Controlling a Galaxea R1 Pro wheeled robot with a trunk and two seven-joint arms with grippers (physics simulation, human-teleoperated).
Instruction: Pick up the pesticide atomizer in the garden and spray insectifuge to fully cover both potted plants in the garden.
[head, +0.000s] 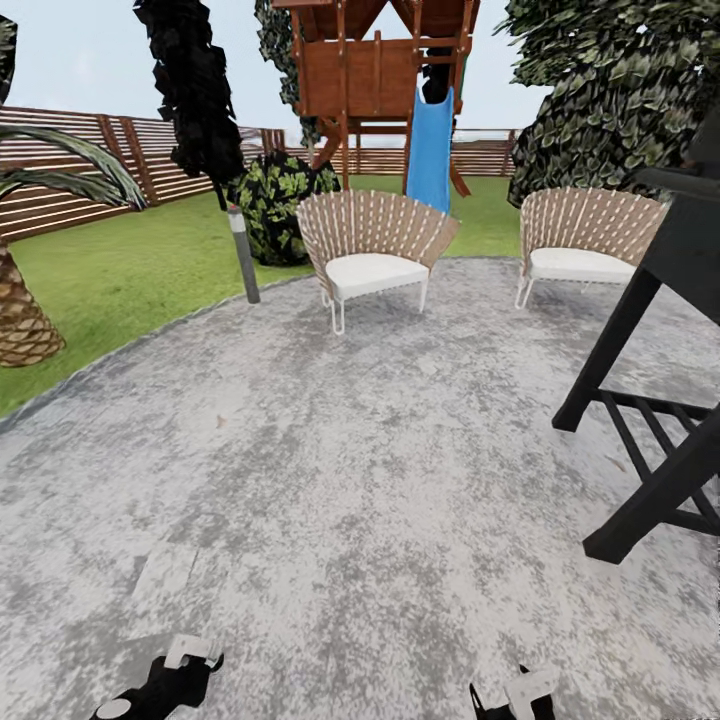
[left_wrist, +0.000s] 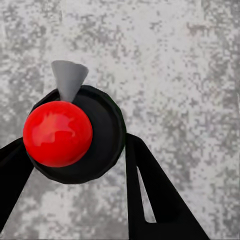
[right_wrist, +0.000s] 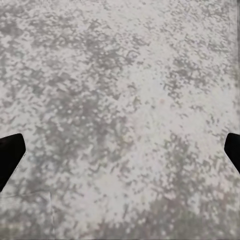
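Pesticide atomizer (left_wrist: 75, 132) is sitting clamped between your left gripper's (left_wrist: 75, 165) fingers, above the patio (head: 350, 480); your right gripper's (right_wrist: 120, 155) fingers are spreading wide, mostly cropped.

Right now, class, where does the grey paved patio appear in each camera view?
Head view: the patio runs from the lawn to the bottom edge, under the chairs.
Left wrist view: the patio lies behind the left pincer, shut on the pesticide atomizer.
Right wrist view: the patio lies beyond the open right pincer.
Shared landmark: the mottled grey paving.
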